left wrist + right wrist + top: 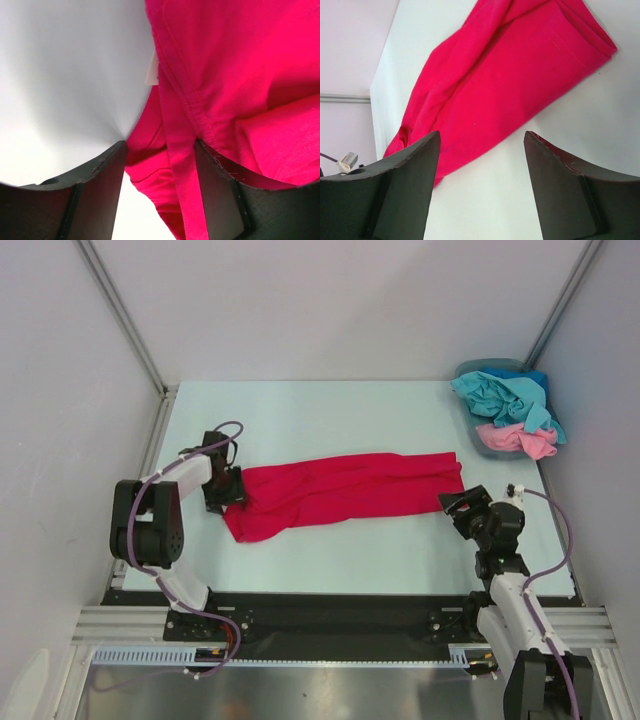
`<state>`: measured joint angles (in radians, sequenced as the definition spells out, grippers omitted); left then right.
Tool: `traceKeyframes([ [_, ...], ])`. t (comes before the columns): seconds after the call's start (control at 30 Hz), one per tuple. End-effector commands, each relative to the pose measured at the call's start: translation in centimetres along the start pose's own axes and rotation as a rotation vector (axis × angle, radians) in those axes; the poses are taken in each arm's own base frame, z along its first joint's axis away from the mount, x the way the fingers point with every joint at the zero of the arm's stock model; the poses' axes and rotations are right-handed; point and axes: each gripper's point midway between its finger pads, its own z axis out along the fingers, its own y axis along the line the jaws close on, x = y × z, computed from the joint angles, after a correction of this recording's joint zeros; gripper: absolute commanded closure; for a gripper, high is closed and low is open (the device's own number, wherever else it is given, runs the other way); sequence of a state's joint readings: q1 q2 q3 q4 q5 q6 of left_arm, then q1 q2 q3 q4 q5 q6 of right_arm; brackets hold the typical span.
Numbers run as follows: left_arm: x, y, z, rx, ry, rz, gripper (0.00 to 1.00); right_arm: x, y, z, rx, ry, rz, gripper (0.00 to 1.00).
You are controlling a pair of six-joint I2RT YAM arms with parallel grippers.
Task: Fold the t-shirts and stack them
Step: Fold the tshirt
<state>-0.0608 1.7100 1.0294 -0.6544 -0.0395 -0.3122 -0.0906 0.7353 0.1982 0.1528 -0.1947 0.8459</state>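
**Crimson on a pale desk**

The spread t-shirt (345,495) is plain crimson red, with matching red stitching along its hems and a small white label (151,70). The desk (330,410) is a pale mint-white. In the blue-grey basket (478,370) lie a teal-blue shirt (505,400) and a light pink shirt (515,440), both plain. The left gripper (160,145) and right gripper (482,134) are matt black. The left arm (150,520) and right arm (510,605) are black and white, with a purple cable (569,540).
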Motion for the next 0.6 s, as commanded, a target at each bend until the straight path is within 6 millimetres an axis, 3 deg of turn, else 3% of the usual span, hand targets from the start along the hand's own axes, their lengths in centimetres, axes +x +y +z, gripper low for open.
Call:
traceKeyframes([
  [0.0, -0.5, 0.9, 0.1, -0.01, -0.002, -0.001, 0.37, 0.5, -0.2, -0.1, -0.013, 0.01, 0.017, 0.27],
  [0.37, 0.8, -1.9, 1.0, 0.121, 0.046, -0.032, 0.38, -0.1, 0.1, 0.0, -0.029, 0.004, 0.028, 0.27],
  [0.57, 1.0, -4.2, 0.9, 0.186, 0.043, -0.03, 0.38, -0.8, -1.0, 1.0, 0.056, 0.011, 0.01, 0.27],
])
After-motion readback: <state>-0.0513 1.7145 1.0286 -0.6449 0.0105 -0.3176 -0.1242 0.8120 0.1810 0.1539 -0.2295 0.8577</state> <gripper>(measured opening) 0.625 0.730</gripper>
